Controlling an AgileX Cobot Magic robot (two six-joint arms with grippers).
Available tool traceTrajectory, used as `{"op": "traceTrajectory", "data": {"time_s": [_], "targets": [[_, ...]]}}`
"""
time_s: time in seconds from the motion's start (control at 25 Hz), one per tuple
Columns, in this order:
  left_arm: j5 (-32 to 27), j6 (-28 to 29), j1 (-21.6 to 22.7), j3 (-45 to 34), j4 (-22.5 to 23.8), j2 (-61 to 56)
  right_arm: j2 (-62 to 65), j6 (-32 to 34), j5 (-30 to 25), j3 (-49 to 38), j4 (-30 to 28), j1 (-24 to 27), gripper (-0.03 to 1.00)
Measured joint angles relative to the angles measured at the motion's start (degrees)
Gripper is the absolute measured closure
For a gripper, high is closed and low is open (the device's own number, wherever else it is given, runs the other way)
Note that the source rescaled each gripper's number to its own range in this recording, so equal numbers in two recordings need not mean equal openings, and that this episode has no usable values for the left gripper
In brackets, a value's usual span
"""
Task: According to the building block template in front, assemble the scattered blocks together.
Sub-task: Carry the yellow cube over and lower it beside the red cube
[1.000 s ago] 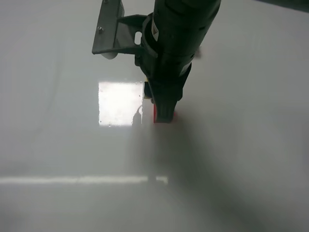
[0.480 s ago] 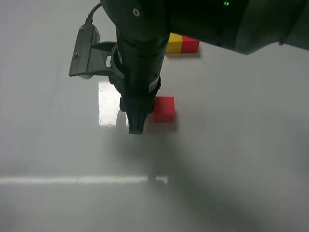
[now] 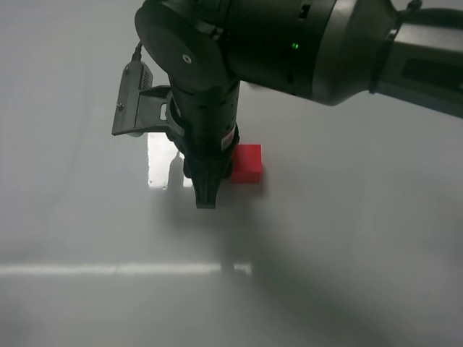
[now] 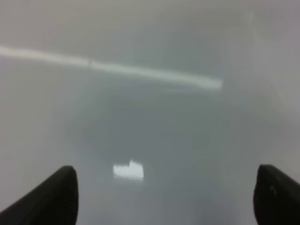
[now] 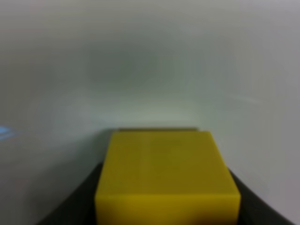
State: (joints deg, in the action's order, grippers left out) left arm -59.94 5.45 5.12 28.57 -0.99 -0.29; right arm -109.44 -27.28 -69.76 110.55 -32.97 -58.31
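Glossy table [image 3: 376, 246] | matte red cube [image 3: 247, 160] | right claw [image 5: 166, 206] grips smooth yellow cube [image 5: 164, 159]

Held block [image 5: 166, 173] (between fingers [image 5: 75, 208]) is beside loose block [image 3: 246, 163].

A pale grey, glossy table [image 3: 362, 253] is shown. One red cube [image 3: 246, 162] is seated flat on it near the centre. A bright rectangular reflection [image 3: 158, 163] is seen beside the cube, and a pale streak [image 3: 108, 269] further forward.

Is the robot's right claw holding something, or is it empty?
Holding something. In the right wrist view, the yellow block sits squeezed between the dark fingers of the right gripper.
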Motion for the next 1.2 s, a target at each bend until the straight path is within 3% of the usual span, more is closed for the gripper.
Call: {"op": "traceTrajectory", "data": {"time_s": [0.68,1.12,1.2], "targets": [[0.00,0.00,0.00,0.00,0.00,0.00,1.06,2.63,0.14,-0.22,5.86,4.05,0.97],[0.00,-0.05,0.00,0.00,0.00,0.00,2.32,3.13,1.93,-3.84,4.29,4.07,0.97],[0.00,-0.05,0.00,0.00,0.00,0.00,2.58,3.26,1.84,-3.94,4.24,4.07,0.88]]}}
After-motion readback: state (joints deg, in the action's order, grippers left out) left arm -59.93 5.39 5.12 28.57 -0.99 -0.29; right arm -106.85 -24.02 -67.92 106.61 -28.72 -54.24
